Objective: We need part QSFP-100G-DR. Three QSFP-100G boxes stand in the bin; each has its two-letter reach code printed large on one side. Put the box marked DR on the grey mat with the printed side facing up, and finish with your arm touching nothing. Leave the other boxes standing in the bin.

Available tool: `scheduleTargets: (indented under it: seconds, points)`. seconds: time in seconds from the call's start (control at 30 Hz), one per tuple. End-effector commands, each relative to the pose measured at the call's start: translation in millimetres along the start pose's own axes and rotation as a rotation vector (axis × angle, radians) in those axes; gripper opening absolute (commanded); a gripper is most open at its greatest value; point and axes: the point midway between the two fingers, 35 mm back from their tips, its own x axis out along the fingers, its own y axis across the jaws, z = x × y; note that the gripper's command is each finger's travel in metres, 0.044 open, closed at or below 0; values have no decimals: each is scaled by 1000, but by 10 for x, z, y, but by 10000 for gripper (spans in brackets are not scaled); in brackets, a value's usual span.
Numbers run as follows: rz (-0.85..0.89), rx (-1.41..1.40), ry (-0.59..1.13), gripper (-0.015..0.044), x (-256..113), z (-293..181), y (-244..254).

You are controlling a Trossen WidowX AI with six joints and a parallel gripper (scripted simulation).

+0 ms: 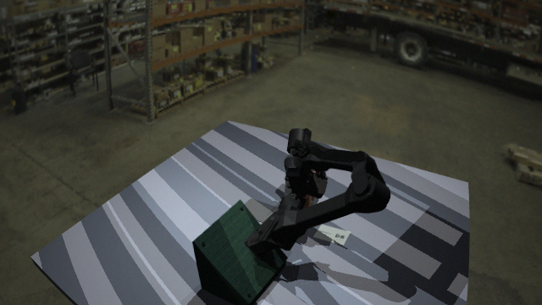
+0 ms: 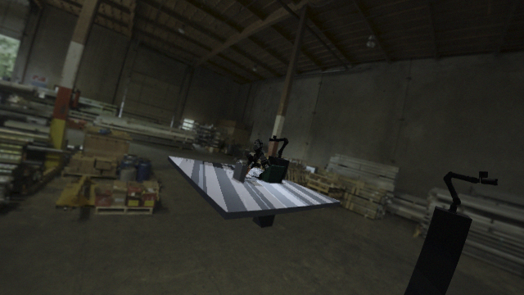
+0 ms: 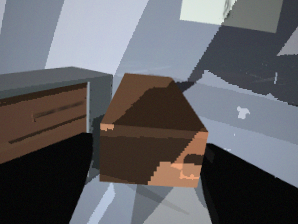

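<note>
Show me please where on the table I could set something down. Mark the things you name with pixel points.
Striped table (image 1: 127,220) (image 2: 229,194) (image 3: 90,30): room shows between the green wedge (image 1: 229,250) (image 2: 275,174) and the table's left corner, top view. Crowded: under the arm (image 1: 330,212) (image 2: 258,153), where a brown box (image 1: 307,201) (image 3: 150,102) is held beside the grey bin (image 2: 238,171) (image 3: 75,74).

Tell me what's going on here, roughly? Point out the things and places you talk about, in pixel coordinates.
The arm's end effector (image 1: 306,196) (image 2: 249,167) (image 3: 147,148) has its fingers either side of a brown box (image 1: 307,202) (image 3: 152,107), closed on it and holding it. No code shows on that box's visible faces, so I can't tell whether it's the DR one. More brown boxes (image 3: 50,112) sit in the grey bin (image 2: 238,171) (image 3: 101,90) alongside. A pale card marked DR (image 1: 333,234) (image 3: 210,12) lies on the table (image 1: 169,203) (image 2: 282,201).
</note>
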Motion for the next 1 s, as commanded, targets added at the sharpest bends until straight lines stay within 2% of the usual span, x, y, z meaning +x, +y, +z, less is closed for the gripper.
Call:
scheduleTargets:
  seconds: [0.0, 0.27, 0.97]
  points:
    - [-1, 2, 0, 242, -2, -1, -1]
    - [-24, 2, 1, 242, 20, -9, 36]
    - [-271, 5, 1, 242, 127, -6, 389]
